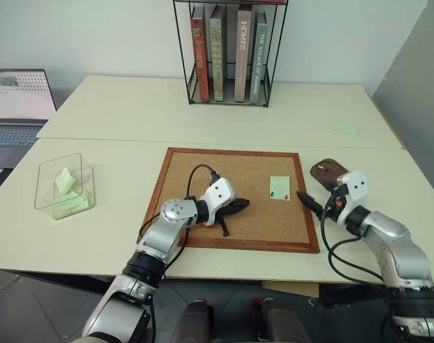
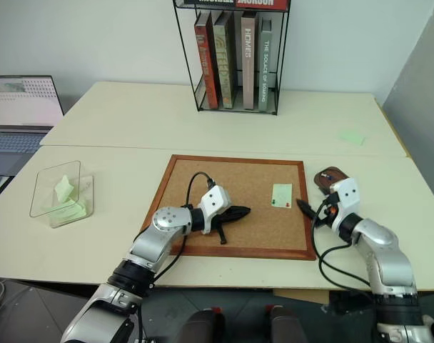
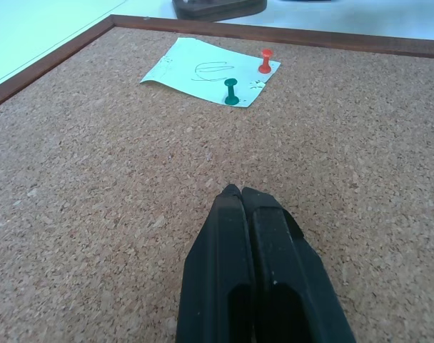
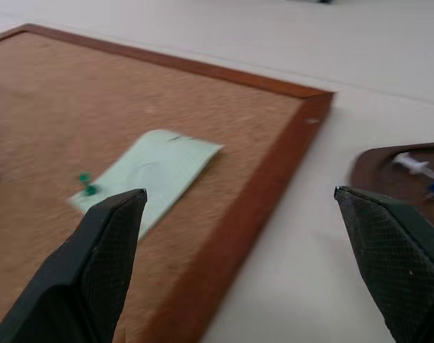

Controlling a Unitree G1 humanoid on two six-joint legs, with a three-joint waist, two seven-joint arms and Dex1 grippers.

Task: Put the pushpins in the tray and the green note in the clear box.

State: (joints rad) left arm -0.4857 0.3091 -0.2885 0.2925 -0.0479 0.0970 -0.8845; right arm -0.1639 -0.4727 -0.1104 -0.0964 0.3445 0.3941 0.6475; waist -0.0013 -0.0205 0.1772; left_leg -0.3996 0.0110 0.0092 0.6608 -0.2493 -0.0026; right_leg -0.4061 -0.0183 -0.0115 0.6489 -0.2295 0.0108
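Lengthwise, the green note (image 1: 279,187) runs toward the far table edge.

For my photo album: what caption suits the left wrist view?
Shut left gripper rests over the corkboard, facing the green note pinned by two pushpins.

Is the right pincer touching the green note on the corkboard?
Apart. In the left eye view the open right pincer sits at the corkboard's right frame, with bare cork between it and the green note.
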